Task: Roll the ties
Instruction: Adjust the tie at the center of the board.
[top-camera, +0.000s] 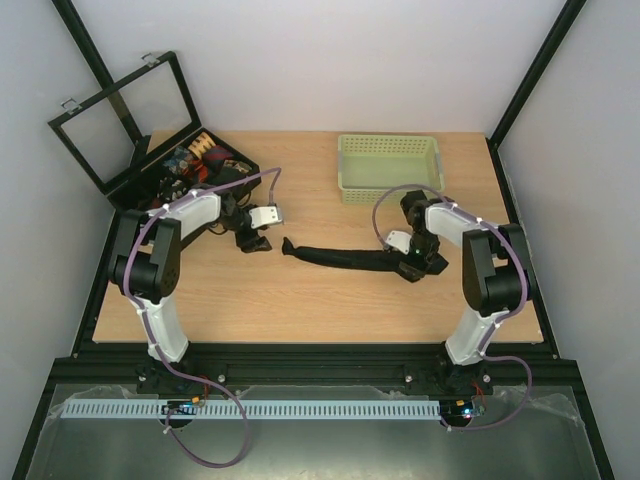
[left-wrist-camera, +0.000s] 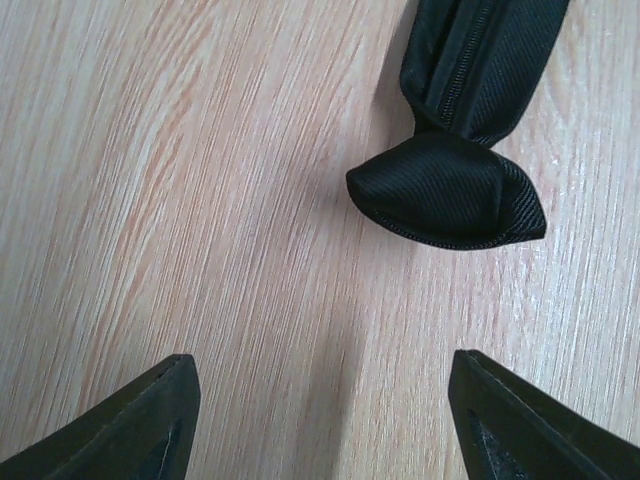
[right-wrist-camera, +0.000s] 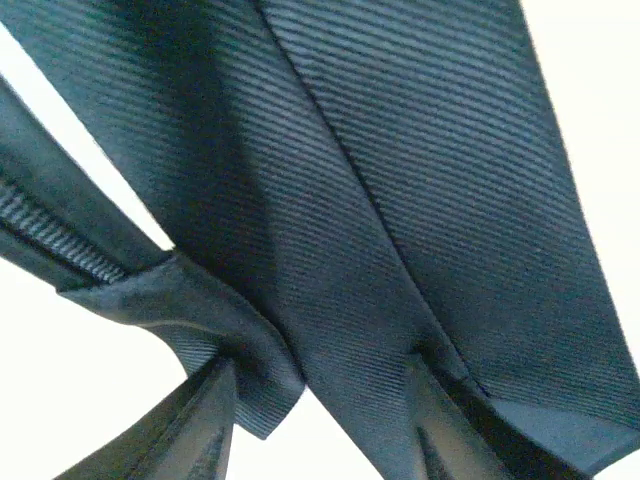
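Note:
A plain black tie (top-camera: 340, 256) lies stretched out across the middle of the table. Its narrow folded tip (left-wrist-camera: 445, 190) lies just ahead of my left gripper (top-camera: 255, 243), which is open and empty (left-wrist-camera: 320, 420) over bare wood. My right gripper (top-camera: 408, 265) is at the tie's wide right end. In the right wrist view the black fabric (right-wrist-camera: 350, 200) fills the frame and lies below my fingertips (right-wrist-camera: 320, 420), which stand apart. Small patterned coiled ties (top-camera: 200, 155) sit in the black box at the back left.
The black compartmented box (top-camera: 150, 180) with its framed lid (top-camera: 125, 115) raised stands at the back left, close behind my left arm. A pale green perforated basket (top-camera: 390, 165) stands at the back right, just behind my right arm.

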